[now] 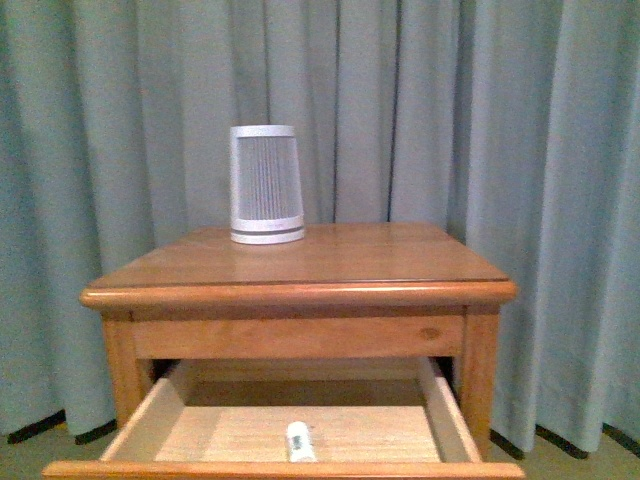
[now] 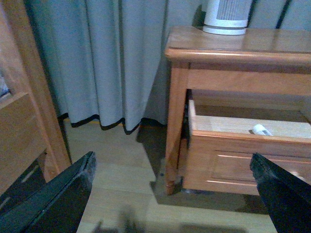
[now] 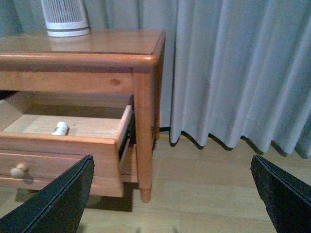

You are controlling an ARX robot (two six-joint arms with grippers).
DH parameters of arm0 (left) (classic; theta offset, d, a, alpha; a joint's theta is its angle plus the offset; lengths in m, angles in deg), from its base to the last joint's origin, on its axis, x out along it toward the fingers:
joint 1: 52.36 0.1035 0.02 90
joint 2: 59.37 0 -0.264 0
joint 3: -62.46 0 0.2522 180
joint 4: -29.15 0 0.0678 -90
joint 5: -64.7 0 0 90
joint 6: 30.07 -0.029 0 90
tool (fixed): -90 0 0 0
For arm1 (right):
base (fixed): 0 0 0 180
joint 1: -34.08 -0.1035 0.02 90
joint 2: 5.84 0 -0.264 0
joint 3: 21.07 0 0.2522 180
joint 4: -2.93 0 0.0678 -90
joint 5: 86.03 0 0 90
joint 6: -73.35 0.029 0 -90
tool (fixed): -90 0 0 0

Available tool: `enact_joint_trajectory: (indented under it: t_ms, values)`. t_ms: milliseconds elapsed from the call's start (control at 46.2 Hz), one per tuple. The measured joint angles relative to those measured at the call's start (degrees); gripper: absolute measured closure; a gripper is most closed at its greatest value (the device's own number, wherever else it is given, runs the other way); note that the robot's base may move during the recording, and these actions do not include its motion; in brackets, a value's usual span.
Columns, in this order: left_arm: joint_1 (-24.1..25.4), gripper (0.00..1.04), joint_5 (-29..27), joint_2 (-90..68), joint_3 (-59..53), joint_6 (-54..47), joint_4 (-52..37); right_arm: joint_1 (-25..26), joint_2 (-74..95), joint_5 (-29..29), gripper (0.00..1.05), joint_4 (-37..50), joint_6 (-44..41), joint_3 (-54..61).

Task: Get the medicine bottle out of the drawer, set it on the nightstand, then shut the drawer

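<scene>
Work on this job has hardly begun, as far as I can see. The drawer (image 1: 280, 469) is pulled out, so the way in is ready. The medicine bottle (image 1: 300, 441) lies on its side on the pale wood inside the drawer, close to the front wall and about in the middle. Nothing is touching it.

My left gripper (image 2: 172, 162) is wide open and holds nothing. My right gripper (image 3: 171, 162) is wide open too, and it is just as empty. Both hang low, out in front of the nightstand (image 1: 300, 295), one off to each side, well apart from the bottle. The front view shows neither of them.

On top of the nightstand stands a white ribbed device (image 1: 266, 185), toward the back and a bit to the left. I see bare wood in front of it, so I think the bottle can go there.

So nearly all the steps are left. I have to reach into the drawer, pinch the bottle, lift it out, set it on top and let go. Then I have to push the drawer shut, maybe at the front by its round knob (image 3: 18, 170). The bottle is tiny and round, so I think it could roll away if I bump it.
</scene>
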State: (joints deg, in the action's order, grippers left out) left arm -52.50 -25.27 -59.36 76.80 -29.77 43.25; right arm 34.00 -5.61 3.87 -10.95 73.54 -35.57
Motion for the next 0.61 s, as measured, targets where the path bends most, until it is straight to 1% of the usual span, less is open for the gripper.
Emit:
enact_joint_trajectory:
  t_ms: [260,281,303,324,346,368,411,433,498,541,606]
  values:
    - [-0.02,0.07,-0.24,-0.04,-0.04,-0.02,-0.09,0.07,0.04,0.37,0.07,0.07,-0.02,0.00]
    - [-0.02,0.07,-0.28,-0.04,-0.04,-0.02,-0.09,-0.35,0.20,-1.25,0.07,0.42,-0.33,0.02]
    - [-0.02,0.07,-0.22,-0.07,-0.04,-0.02,-0.07,-2.49,1.86,-8.59,0.07,3.02,-1.60,0.00]
    - [-0.02,0.07,-0.20,-0.07,-0.04,-0.02,-0.07,-4.20,3.69,-13.77,0.07,5.49,-2.03,0.00]
    - [-0.02,0.07,-0.24,-0.04,-0.04,-0.02,-0.09,-6.08,7.15,-20.74,0.07,9.35,-2.51,-0.04]
    - [-0.02,0.07,-0.22,-0.04,-0.04,-0.02,-0.09,-6.80,11.32,-25.64,0.07,13.05,-2.62,-0.15]
    - [-0.02,0.07,-0.07,-0.07,-0.04,-0.02,-0.07,-6.78,17.53,-30.60,0.07,16.94,-2.25,-1.09]
    - [-0.02,0.07,-0.09,-0.04,-0.04,-0.02,-0.07,-6.62,20.70,-31.76,0.07,18.53,-1.77,-1.92]
    - [-0.02,0.07,-0.09,-0.04,-0.04,-0.02,-0.07,-6.10,28.89,-31.56,0.07,22.43,-0.98,-4.44]
    - [-0.02,0.07,-0.07,-0.04,-0.04,-0.02,-0.09,-5.92,38.07,-28.94,0.07,26.18,0.09,-8.33]
    - [-0.02,0.07,-0.07,-0.04,-0.04,-0.02,-0.09,-5.11,46.60,-25.99,0.07,27.19,1.62,-12.96]
